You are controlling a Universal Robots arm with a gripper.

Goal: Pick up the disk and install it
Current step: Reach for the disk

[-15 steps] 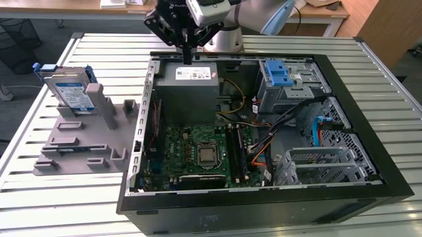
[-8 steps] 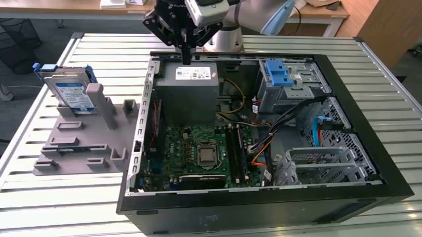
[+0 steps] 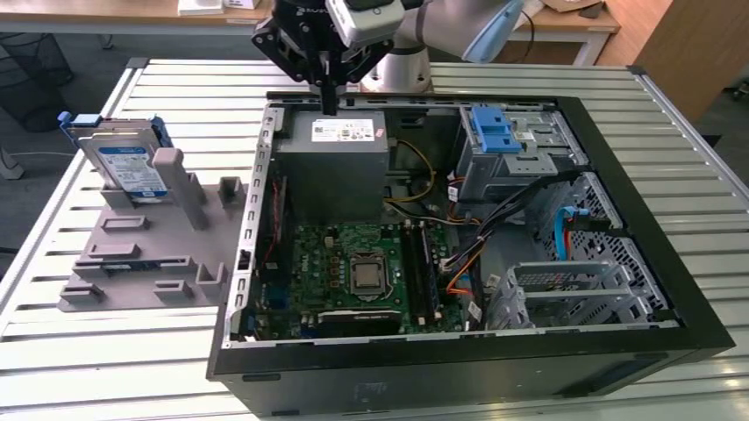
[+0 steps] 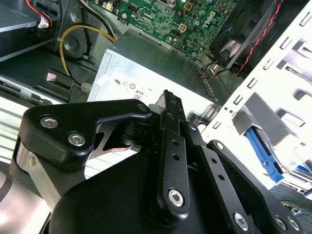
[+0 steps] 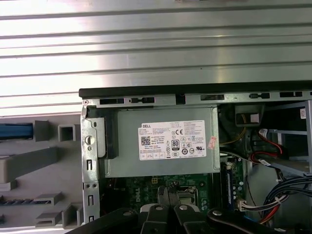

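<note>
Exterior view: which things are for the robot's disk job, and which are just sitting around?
For the job: flat silver metal disk with blue plastic frame; black robot gripper; open black computer case.

Just there: grey metal power-supply box with white sticker; green circuit board; blue plastic latch.

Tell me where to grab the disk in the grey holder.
Probably take the disk by its exposed upper edge, coming from above and pinching its two broad faces: it stands upright in the grey holder, whose posts cover its lower part.
</note>
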